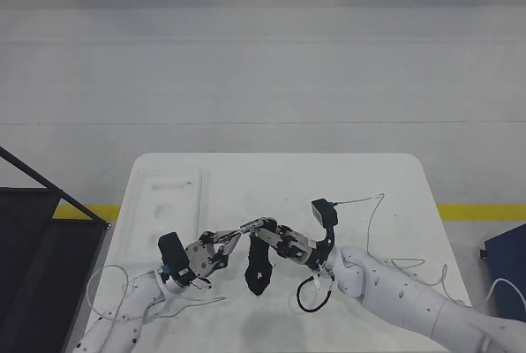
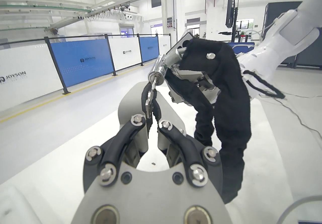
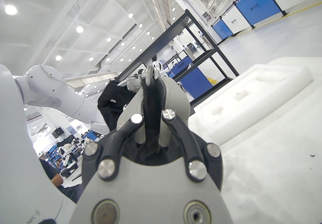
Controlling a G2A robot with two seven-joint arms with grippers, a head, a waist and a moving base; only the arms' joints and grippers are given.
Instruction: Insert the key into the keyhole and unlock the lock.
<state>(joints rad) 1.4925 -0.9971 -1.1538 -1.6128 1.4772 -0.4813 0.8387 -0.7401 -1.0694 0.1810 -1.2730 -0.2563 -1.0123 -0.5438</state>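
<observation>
Nearest the lens, pinches a silver key flat between the black-padded fingers of the left tool, closed tight on it. Points the key's tip into the keyhole at the round end of a silver lock; cannot tell how deep. Meets the right tool there, clamped shut on black cloth beside the lock and wrapped in loose black cloth hanging down toward the desk. Holds lock and key lifted in the air above the middle of the desk, tool tips close together. Farther out, toward the robot's left, shows a white foam tray with shallow recesses lying on the desk, well apart from both tools.
</observation>
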